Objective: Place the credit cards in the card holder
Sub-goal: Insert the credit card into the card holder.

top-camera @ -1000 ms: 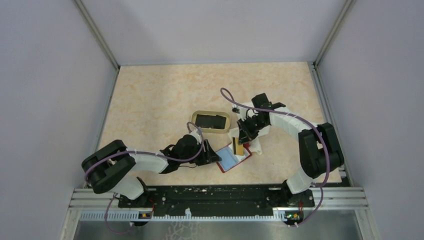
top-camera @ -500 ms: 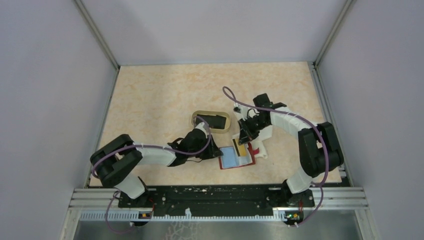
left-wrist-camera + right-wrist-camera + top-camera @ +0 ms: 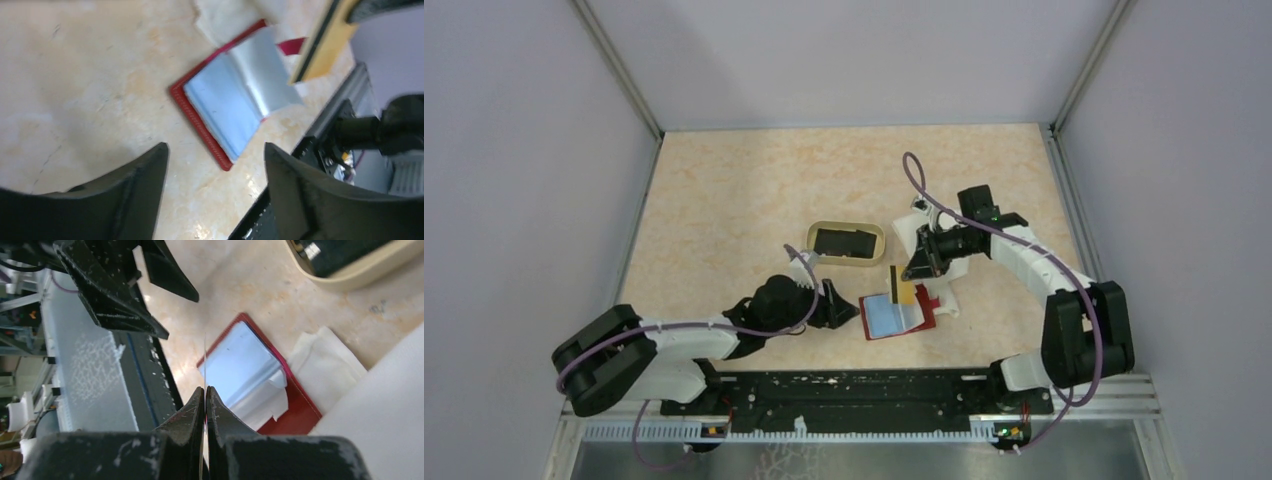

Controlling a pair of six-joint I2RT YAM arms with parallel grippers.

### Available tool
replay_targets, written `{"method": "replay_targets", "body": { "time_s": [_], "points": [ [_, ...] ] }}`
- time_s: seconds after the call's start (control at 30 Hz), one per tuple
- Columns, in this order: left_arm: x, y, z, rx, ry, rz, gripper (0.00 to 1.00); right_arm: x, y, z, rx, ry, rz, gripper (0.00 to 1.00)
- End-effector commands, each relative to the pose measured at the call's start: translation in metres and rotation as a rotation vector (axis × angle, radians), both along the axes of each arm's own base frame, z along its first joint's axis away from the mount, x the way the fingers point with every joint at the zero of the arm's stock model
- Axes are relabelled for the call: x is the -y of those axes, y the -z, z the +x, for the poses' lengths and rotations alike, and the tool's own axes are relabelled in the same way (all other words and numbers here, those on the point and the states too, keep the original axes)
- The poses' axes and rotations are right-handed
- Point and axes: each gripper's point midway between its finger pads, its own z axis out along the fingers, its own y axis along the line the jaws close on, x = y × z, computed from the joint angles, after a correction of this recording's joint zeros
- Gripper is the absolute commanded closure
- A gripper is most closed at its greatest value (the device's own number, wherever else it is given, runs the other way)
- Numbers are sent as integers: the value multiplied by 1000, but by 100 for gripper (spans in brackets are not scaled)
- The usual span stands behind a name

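Note:
The red card holder (image 3: 921, 319) lies open on the table, its light blue and clear inner sleeves up; it also shows in the left wrist view (image 3: 199, 116) and the right wrist view (image 3: 296, 411). My right gripper (image 3: 913, 270) is shut on a yellow credit card (image 3: 902, 283), held on edge just above the holder's far side. That card shows yellow in the left wrist view (image 3: 325, 46) and as a thin line in the right wrist view (image 3: 205, 357). My left gripper (image 3: 852, 310) is open and empty, just left of the holder. Black credit cards (image 3: 844, 240) lie in the tan tray.
The tan oval tray (image 3: 816, 251) stands behind the holder, also in the right wrist view (image 3: 360, 274). A white cloth (image 3: 946, 297) lies under the holder's right side. The black base rail (image 3: 854, 385) runs along the near edge.
My left gripper has drawn back from the holder's left edge. My right gripper has risen with the yellow card. The holder turned a little early on, then stayed.

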Motion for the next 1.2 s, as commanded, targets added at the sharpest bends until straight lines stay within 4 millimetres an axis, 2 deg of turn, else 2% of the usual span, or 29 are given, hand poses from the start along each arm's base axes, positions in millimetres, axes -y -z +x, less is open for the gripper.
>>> {"method": "replay_targets", "body": {
  "time_s": [0.0, 0.1, 0.17, 0.3, 0.53, 0.67, 0.7, 0.77, 0.87, 0.9, 0.93, 1.03, 1.07, 1.17],
  "points": [
    [20, -79, -12, 346, 200, -240, 18, -14, -51, -10, 75, -103, 257, 100],
    [23, -110, -24, 481, 280, -342, 6, -18, -74, -20, 135, -171, 357, 100],
    [27, -124, -29, 533, 320, -386, 4, -19, -88, -27, 175, -212, 418, 100],
    [39, -144, -35, 609, 392, -445, 4, -20, -104, -37, 226, -250, 480, 100],
    [63, -154, -33, 599, 454, -530, 11, -20, -106, -41, 247, -253, 497, 100],
    [73, -157, -30, 574, 471, -553, 23, -20, -106, -42, 249, -257, 500, 100],
    [77, -155, -29, 561, 479, -548, 29, -20, -106, -42, 249, -259, 502, 100],
    [82, -150, -28, 537, 497, -536, 49, -20, -106, -43, 251, -262, 503, 100],
    [86, -147, -27, 519, 508, -531, 94, -19, -104, -44, 271, -265, 496, 100],
    [86, -146, -27, 519, 508, -528, 100, -19, -103, -44, 279, -266, 491, 100],
    [86, -144, -26, 514, 501, -518, 100, -18, -103, -44, 295, -268, 482, 98],
    [87, -127, -25, 478, 526, -423, 100, -12, -96, -45, 361, -277, 384, 69],
    [86, -115, -26, 438, 544, -369, 100, -10, -95, -45, 393, -293, 356, 61],
    [81, -102, -32, 406, 591, -291, 100, -6, -89, -46, 425, -326, 309, 55]
  ]
}}
